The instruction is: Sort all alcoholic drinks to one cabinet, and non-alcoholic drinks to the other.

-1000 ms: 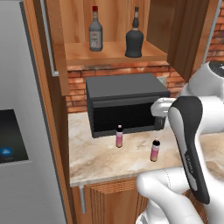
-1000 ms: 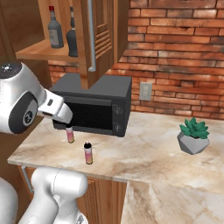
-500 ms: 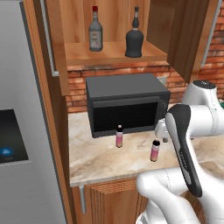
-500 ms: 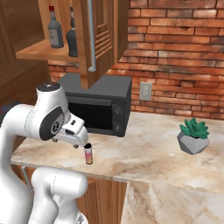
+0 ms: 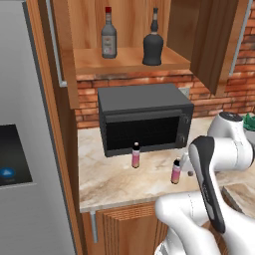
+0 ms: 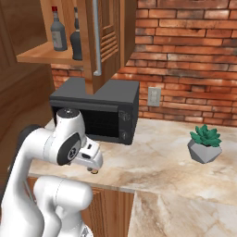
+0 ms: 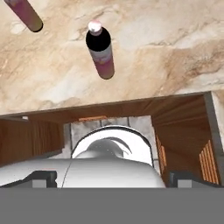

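Two small pink bottles with black caps stand on the marble counter (image 5: 109, 179) in front of the microwave, the left one (image 5: 135, 155) and the right one (image 5: 176, 171). My gripper (image 7: 112, 177) is open and empty, pointing down over the counter's front edge. The hand (image 5: 186, 161) hangs just right of the right pink bottle (image 7: 100, 50), which stands apart ahead of the fingertips (image 7: 43, 177); the other pink bottle (image 7: 26, 15) lies farther off. An open wall cabinet (image 5: 124, 61) holds the clear red-capped liquor bottle (image 5: 109, 34) and the dark round one (image 5: 153, 41). The other cabinet is out of view.
A black microwave (image 5: 144, 117) sits at the back of the counter under the cabinet. The cabinet's open door (image 6: 104, 41) with a silver handle juts forward above it. A fridge (image 5: 25, 149) stands at the left, and a potted plant (image 6: 205, 144) at the right.
The arm has folded down and the hand has dropped from in front of the microwave to counter height beside the right pink bottle. The bottles have stayed put.
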Tool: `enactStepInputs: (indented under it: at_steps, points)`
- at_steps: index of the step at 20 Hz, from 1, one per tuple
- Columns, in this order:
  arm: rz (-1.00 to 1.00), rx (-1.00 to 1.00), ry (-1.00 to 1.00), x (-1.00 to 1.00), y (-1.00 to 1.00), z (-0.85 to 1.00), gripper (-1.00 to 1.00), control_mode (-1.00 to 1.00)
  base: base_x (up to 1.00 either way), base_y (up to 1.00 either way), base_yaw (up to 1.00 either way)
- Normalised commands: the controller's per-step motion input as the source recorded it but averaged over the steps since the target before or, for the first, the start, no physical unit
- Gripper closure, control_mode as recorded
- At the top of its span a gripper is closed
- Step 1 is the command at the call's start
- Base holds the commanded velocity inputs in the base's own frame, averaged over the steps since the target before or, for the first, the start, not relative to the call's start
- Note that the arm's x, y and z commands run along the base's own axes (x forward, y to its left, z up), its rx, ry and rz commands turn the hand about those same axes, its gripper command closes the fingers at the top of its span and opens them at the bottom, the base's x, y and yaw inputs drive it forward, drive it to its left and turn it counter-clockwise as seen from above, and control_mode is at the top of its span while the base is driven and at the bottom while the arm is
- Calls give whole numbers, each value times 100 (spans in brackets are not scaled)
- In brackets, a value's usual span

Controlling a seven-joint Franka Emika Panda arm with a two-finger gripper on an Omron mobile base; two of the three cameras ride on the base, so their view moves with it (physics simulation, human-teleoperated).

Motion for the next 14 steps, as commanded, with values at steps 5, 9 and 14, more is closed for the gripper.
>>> enactStepInputs:
  at_steps: [5,9,14]
  points:
    - [5,0,-18,9,1,-41,-100,-100,0,0,0]
    - [4,0,-17,1,1,-47,-100,-100,0,0,0]
    - [4,0,-16,8,14,-47,-100,-100,0,0,0]
